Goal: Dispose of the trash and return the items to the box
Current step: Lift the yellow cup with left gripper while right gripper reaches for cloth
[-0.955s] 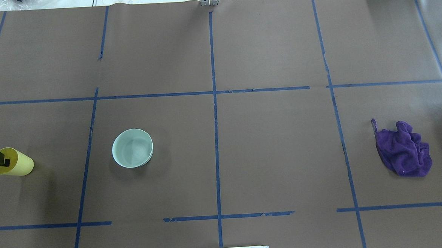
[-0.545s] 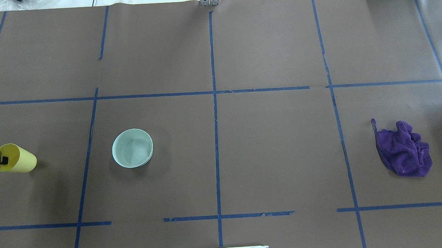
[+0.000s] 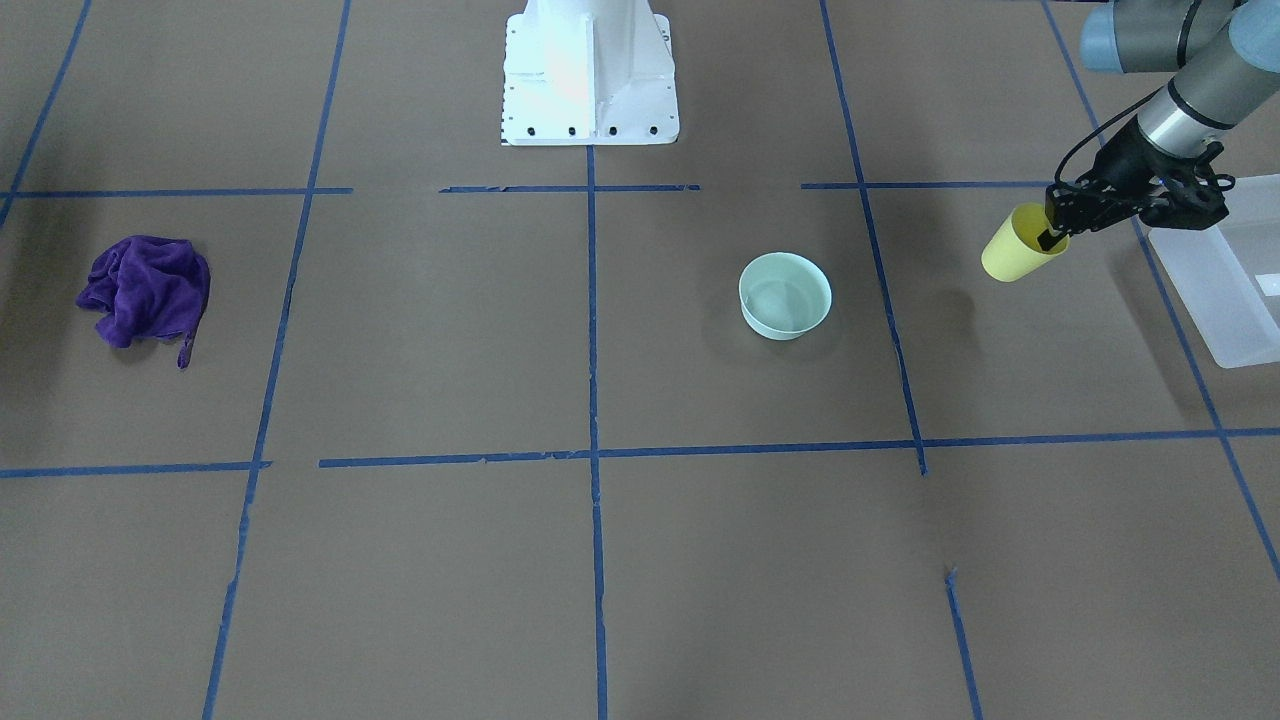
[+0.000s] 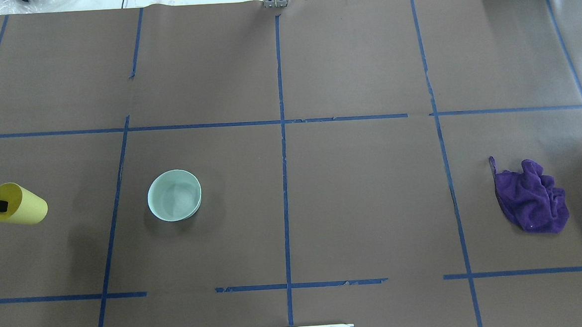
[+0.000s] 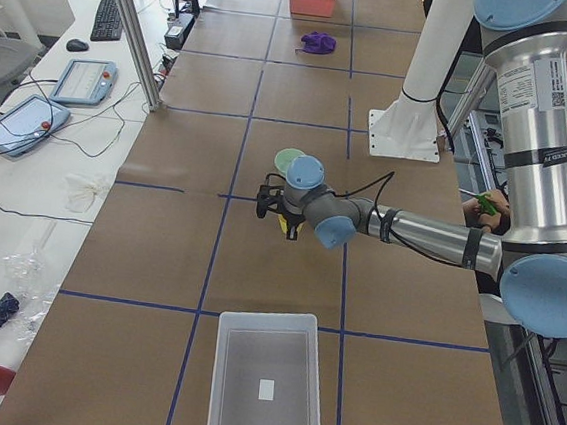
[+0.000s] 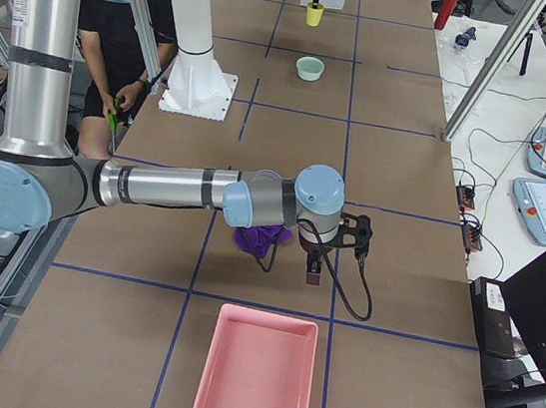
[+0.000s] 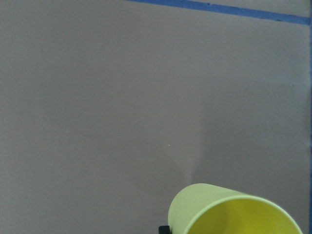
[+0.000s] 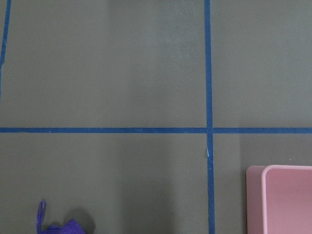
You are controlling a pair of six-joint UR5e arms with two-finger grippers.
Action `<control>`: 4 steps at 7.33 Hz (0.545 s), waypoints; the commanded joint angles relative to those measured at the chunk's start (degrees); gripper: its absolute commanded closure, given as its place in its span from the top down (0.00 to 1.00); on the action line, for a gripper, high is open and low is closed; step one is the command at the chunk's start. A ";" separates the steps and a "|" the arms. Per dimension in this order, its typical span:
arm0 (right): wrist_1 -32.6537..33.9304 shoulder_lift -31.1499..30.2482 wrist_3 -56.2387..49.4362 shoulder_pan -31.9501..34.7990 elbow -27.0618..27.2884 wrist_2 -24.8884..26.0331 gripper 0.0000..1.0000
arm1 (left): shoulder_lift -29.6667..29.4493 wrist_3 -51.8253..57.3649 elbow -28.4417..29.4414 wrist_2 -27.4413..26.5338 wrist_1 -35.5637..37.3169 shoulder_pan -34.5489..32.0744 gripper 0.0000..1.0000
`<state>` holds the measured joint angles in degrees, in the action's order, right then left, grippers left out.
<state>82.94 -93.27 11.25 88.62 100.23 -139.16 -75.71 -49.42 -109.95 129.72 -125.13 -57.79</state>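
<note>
Now, left gripper (image 3: 1050, 238) pinches the yellow cup (image 3: 1015, 258) by its rim; cup aloft, tilted, base twd the bowl (image 3: 785, 295); box (image 3: 1215, 290) lies near, opposite way; right gripper (image 6: 315, 268) well apart, open/closed can't tell.

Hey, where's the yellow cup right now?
The yellow cup is at the front-facing view's right, held tilted by the left claw, between the mint bowl and the white bin.

We see the yellow cup (image 3: 1012, 260) tilted in the left pincer (image 3: 1050, 237) near the frosted white box (image 3: 1215, 290); the mint-green bowl (image 3: 785, 296) sits upright, apart.
</note>
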 commanded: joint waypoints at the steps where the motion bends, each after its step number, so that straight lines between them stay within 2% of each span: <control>1: -7.39 -2.26 6.71 -5.35 0.05 -0.41 1.00 | -4.07 10.97 -3.33 0.27 13.62 -6.43 0.00; 2: -14.57 -3.92 15.12 -8.69 0.05 -0.15 1.00 | -5.92 15.54 -4.48 0.27 18.82 -10.12 0.00; 4: -33.46 -9.27 32.34 -17.47 -0.04 3.96 1.00 | -13.20 24.07 -5.19 -0.17 31.38 -16.27 0.00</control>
<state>60.63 -99.51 32.77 76.63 100.24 -137.64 -84.61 -30.79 -114.60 129.85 -101.67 -70.12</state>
